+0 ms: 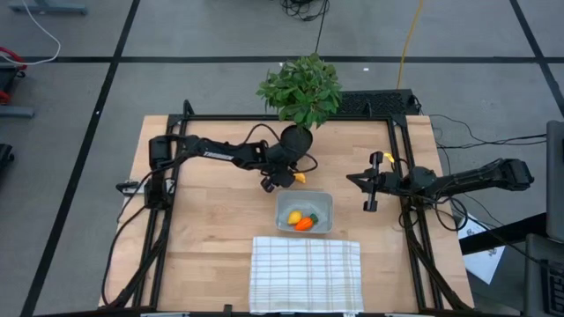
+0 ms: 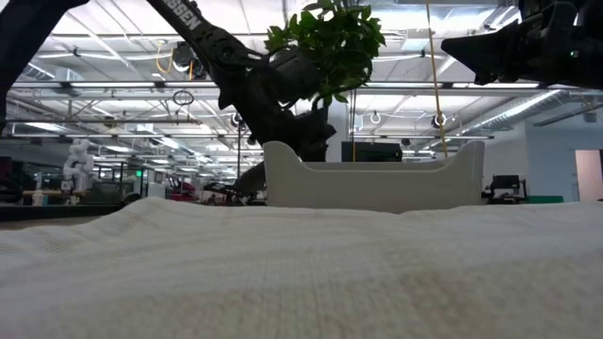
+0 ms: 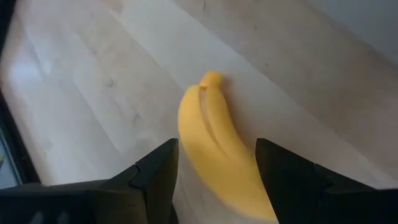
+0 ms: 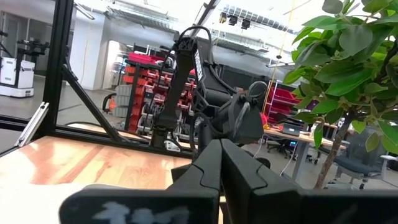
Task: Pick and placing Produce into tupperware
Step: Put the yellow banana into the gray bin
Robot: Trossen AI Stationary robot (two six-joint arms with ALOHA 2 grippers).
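High view: the left gripper is part open astride the banana on the table, just beside the tupperware, where the carrot and lemon already lie. The right gripper is parked shut, apart.

Left claw right over the banana, beside the pot

The left claw sits above the curved yellow banana on the pale wooden counter; the orange carrot and round yellow lemon lie in the grey rectangular tupperware, the white checked cloth just beside it, and the right claw is parked well apart.
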